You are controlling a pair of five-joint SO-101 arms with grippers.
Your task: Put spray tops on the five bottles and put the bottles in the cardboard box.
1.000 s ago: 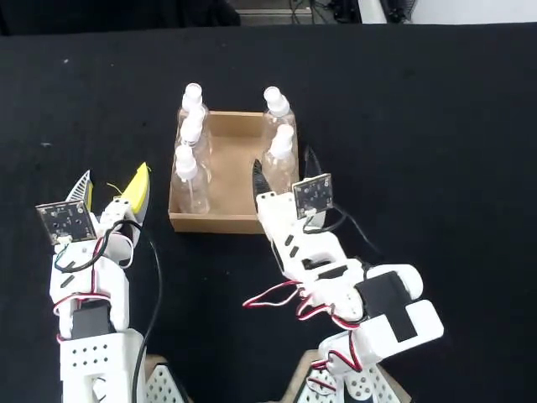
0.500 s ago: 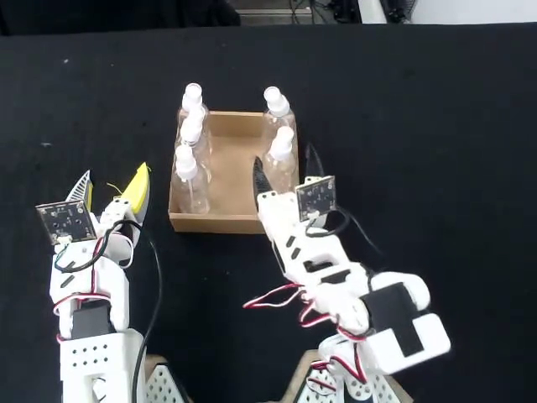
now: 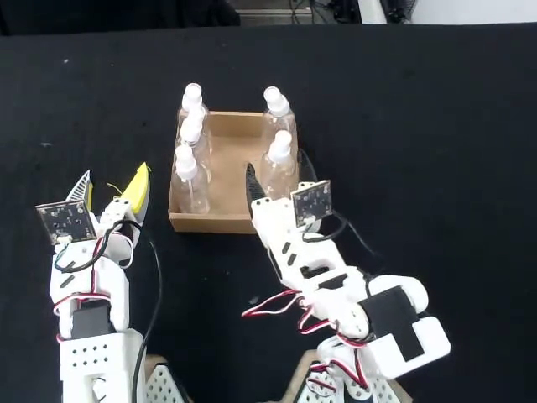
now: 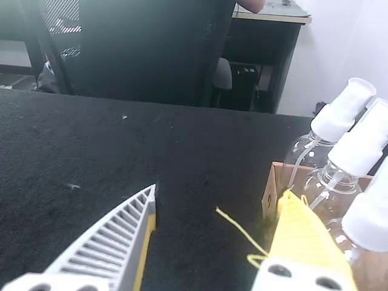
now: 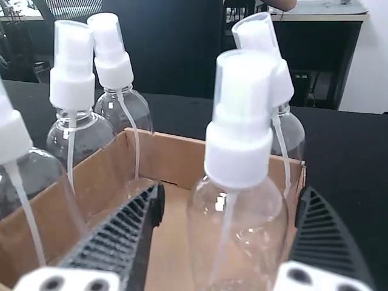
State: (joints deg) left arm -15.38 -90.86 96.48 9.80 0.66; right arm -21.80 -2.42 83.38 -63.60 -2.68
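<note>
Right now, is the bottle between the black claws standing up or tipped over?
Upright: the bottle stands in the cardboard box, its spray top pointing up, between the fingers of the open right gripper.

Both white plastic arms (image 3: 84, 294) carry red-and-white wires (image 3: 268, 295); the left gripper (image 3: 114, 172) has yellow and grey ribbed fingers (image 3: 138, 186), the right gripper (image 3: 277, 168) black.

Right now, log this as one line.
bottles: five, tops on, in cardboard box | right gripper: open around one | left gripper: open

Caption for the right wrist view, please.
Right gripper, jaws open, straddling a spray-topped bottle in the cardboard box.
</note>
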